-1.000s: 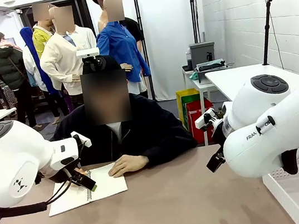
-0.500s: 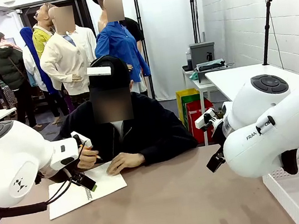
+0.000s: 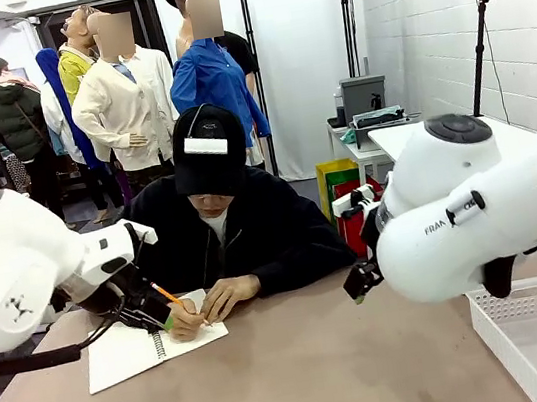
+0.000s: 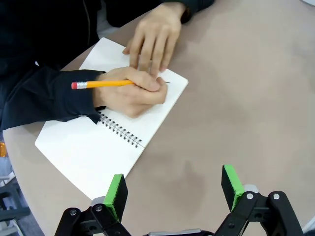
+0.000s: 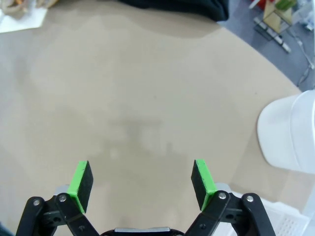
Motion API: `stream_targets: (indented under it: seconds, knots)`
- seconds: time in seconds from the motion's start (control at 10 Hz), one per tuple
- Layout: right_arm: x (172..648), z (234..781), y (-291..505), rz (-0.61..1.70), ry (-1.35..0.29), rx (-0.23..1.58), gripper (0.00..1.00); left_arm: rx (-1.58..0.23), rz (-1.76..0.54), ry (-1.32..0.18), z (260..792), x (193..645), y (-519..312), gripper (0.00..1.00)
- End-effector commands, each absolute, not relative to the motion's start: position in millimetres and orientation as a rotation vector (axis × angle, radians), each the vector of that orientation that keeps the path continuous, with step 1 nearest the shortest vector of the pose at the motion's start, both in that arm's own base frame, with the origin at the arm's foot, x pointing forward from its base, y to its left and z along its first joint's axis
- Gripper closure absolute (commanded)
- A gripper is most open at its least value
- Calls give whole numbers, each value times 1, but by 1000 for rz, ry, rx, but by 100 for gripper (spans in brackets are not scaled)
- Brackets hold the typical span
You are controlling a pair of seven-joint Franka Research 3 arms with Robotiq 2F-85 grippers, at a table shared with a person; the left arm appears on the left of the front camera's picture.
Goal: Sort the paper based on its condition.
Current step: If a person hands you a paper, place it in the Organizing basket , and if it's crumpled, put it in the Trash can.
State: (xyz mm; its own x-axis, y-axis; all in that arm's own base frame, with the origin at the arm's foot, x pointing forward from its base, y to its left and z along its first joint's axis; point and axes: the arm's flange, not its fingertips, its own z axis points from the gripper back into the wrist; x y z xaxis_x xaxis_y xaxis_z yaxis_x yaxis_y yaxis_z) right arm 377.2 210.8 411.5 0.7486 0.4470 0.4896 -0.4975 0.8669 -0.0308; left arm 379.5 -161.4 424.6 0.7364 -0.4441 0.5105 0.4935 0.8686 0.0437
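The left fingers [image 4: 116, 194] stand spread wide and empty over bare worktop [image 4: 246, 108], at the bottom of the left wrist view. The right fingers [image 5: 81, 183] are likewise spread, holding nothing. Reaching in now would likely strike the person's writing hand [image 4: 130, 93] and pencil [image 4: 103, 84], or tear a page. The spiral notebook [image 4: 93, 152], centre-left, lies open, flat, white and uncreased.

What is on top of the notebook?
The person's flat hand rests on the notebook, and the writing hand holds a yellow pencil to the page. Anything written beneath them is covered.
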Motion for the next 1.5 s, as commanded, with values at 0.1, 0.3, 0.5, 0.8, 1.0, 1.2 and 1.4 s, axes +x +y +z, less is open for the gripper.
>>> stream_targets:
  seconds: [0.1,0.3,0.5,0.8,1.0,1.2,1.4]
  knots:
    - [361,457,225,607,-432,133,0,-194,-578,-502,478,359,-159,0]
    - [343,499,230,660,-440,144,0,-217,-646,-518,520,348,-158,0]
    - [331,542,223,713,-495,162,0,-239,-715,-574,561,340,-154,0]
    - [305,601,205,776,-573,200,0,-267,-733,-584,597,339,-142,0]
    - [294,640,182,768,-640,217,0,-279,-711,-598,608,335,-132,0]
    - [290,662,156,755,-687,249,0,-277,-652,-596,607,326,-117,0]
    - [286,670,137,752,-726,272,0,-243,-609,-635,611,309,-103,0]
